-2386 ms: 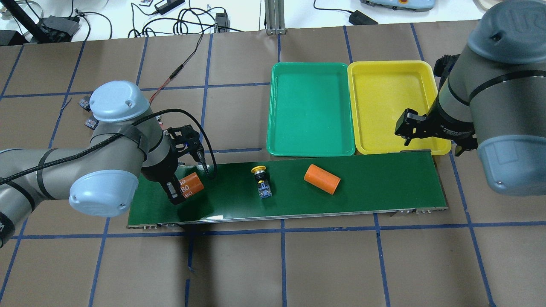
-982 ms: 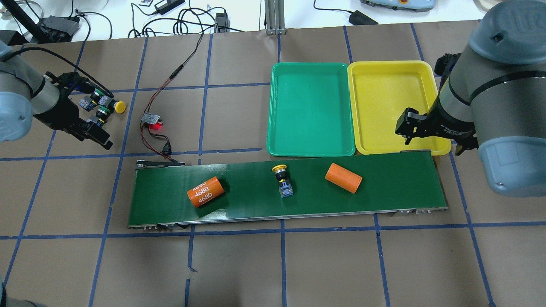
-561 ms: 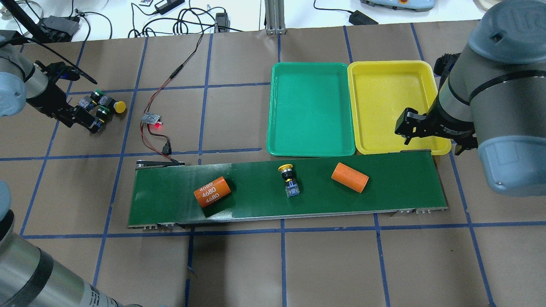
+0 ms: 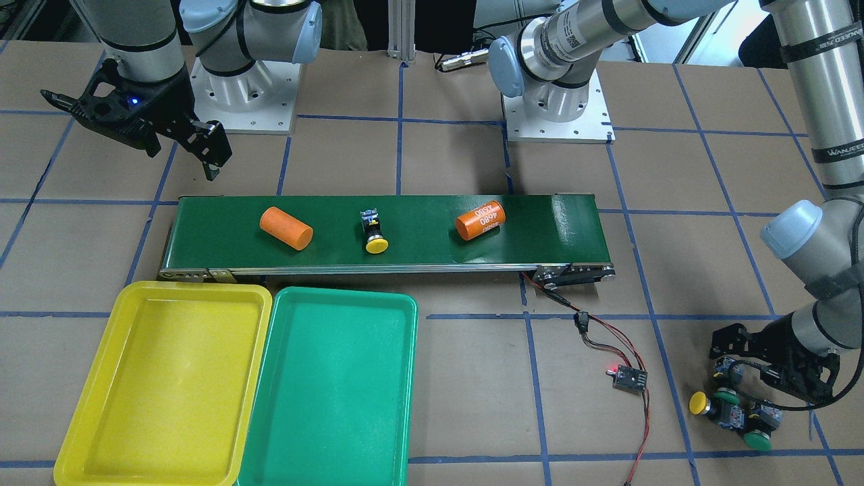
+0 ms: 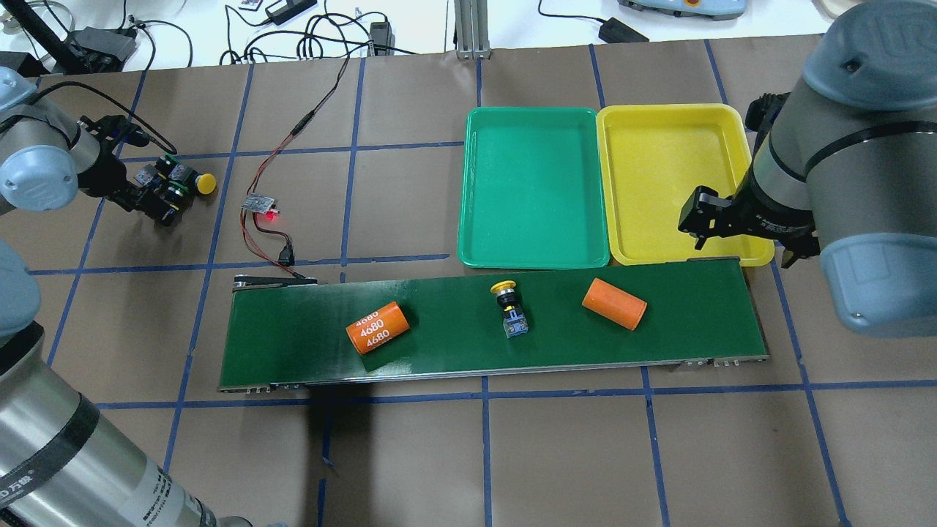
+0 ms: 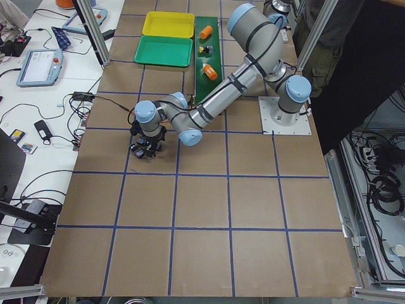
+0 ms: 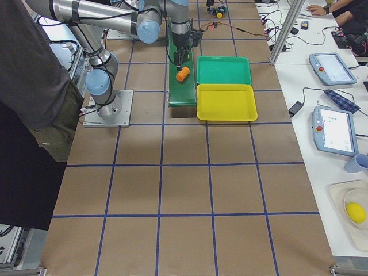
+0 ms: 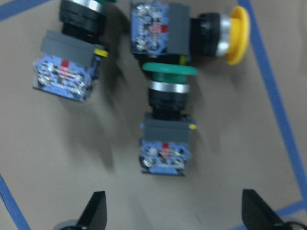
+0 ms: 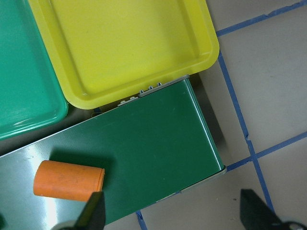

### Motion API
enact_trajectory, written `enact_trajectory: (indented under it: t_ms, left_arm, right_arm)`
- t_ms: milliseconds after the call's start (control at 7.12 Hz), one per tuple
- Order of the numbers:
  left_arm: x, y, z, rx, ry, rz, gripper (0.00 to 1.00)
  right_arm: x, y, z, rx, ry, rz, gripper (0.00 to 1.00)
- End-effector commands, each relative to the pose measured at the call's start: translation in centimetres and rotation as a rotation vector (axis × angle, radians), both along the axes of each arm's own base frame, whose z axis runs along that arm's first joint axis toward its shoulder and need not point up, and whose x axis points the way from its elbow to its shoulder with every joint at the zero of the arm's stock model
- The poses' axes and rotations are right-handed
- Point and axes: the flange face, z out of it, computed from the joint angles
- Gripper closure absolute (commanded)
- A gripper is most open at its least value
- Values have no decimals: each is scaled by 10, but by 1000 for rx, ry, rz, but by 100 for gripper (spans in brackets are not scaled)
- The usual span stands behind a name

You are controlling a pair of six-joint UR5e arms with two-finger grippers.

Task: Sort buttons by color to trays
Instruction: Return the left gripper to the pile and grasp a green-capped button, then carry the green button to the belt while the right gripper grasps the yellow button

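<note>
Presently the left end effector point(image 8: 175, 213) hangs spread above three small mushroom-capped plastic buttons point(image 8: 168, 124); the right end effector point(image 9: 172, 211) gapes over the dark-green conveyor belt point(image 9: 158, 139).

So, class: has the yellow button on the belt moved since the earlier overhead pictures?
Yes. The yellow button has travelled right along the belt, from left of the green tray to alongside it.

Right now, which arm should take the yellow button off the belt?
Right: the right gripper hangs open at the belt's end; the left gripper is far off, over the loose buttons.
</note>
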Motion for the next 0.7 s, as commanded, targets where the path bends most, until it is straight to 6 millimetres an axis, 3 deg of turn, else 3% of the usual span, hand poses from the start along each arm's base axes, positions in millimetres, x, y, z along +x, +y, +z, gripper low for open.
enact_trajectory:
  t_ms: [0, 281, 421, 561]
  left_arm:
    - [-8, -4, -4, 10, 5, -19, 38]
    - [-24, 1, 6, 21, 11, -25, 79]
    - [-35, 4, 13, 44, 16, -36, 85]
    - [-39, 12, 35, 68, 25, -23, 88]
  right_arm:
    - [3, 8, -10, 39, -4, 6, 0]
    - [5, 22, -14, 41, -7, 10, 0]
    - [5, 25, -10, 32, -8, 12, 0]
    - [5, 22, -14, 41, -11, 11, 0]
